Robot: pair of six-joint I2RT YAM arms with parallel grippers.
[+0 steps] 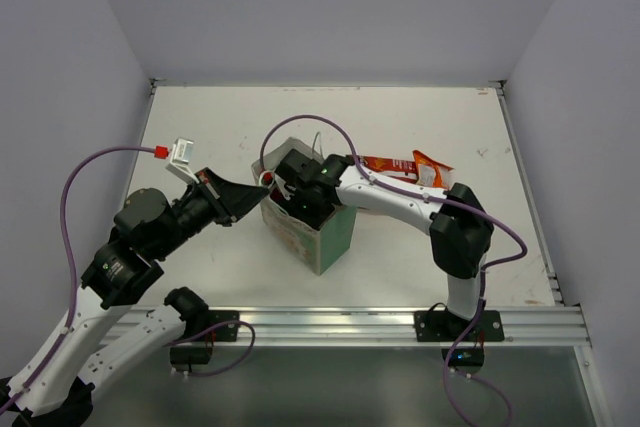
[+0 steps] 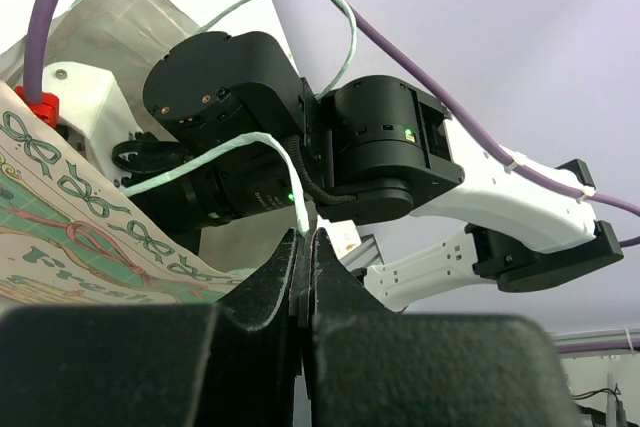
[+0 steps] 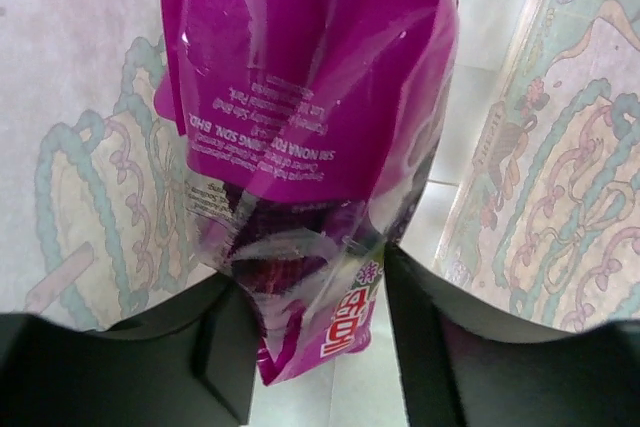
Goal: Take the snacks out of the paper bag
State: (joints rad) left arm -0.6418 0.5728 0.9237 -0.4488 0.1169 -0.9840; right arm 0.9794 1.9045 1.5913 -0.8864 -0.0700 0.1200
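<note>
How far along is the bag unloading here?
Done: a red-and-white foil packet and an orange foil packet lie to the right of the mint-green paper bag. In hand: left gripper pinches its white string handle; right gripper is closing on a magenta foil packet inside. Left: lifting that out; other contents hidden.

Top view: high, behind the arm bases, tilted down and forward over the whole desk (image 1: 430, 127); far off.

Left wrist view: low, hard behind the left pincer (image 2: 305, 245), facing across at the right arm (image 2: 390, 152) and one face of the paper bag (image 2: 60, 217) (string handle (image 2: 245, 137) right at the lens).

Right wrist view: inside the bag, very near, looking past the right pincer (image 3: 312, 272) onto a magenta packet (image 3: 300, 87).

All three views share the bag.
</note>
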